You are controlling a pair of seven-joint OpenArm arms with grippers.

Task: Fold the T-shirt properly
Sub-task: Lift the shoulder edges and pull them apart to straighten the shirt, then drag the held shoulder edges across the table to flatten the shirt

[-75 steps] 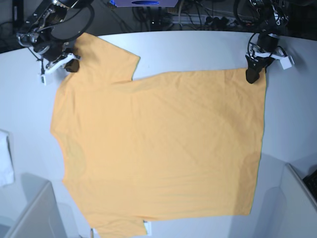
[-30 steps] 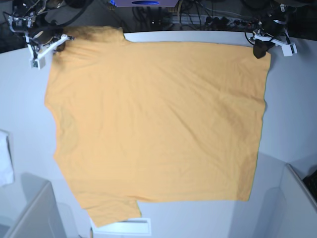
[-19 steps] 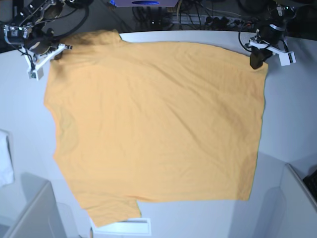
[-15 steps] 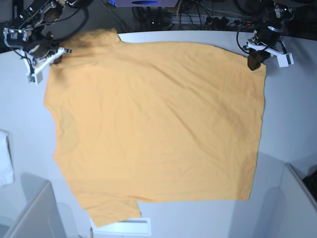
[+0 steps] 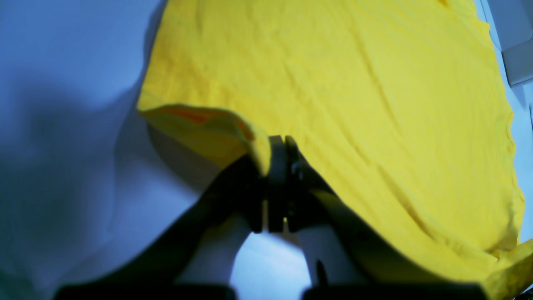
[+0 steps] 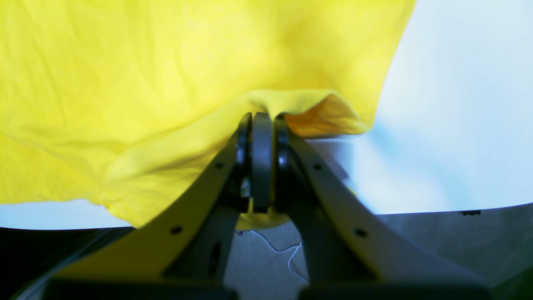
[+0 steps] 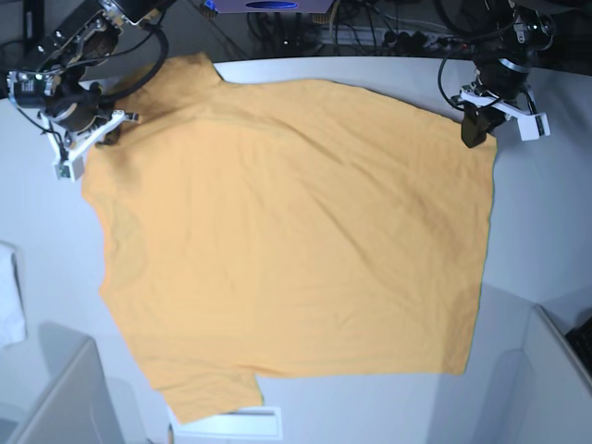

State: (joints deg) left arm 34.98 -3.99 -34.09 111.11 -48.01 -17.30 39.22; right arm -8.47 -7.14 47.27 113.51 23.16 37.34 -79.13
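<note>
Orange fabric is pinched in both closed grippers: left gripper (image 7: 474,129) at 1 o'clock, right gripper (image 7: 97,137) at 10 o'clock. The T-shirt (image 7: 296,240) spreads from them toward 6 o'clock across the table (image 7: 546,203).

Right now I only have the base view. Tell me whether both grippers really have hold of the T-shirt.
Observer: The left gripper is pinched shut on a folded corner of the T-shirt; the left wrist view shows it.
Operator: Confirm the right one.
Observer: The right gripper is also shut, with a bunched fold of fabric clamped between its fingers.
Operator: Report whether the cloth lies flat at the left grip.
Observer: No. The edge there curls up off the table, casting a shadow beneath.
</note>
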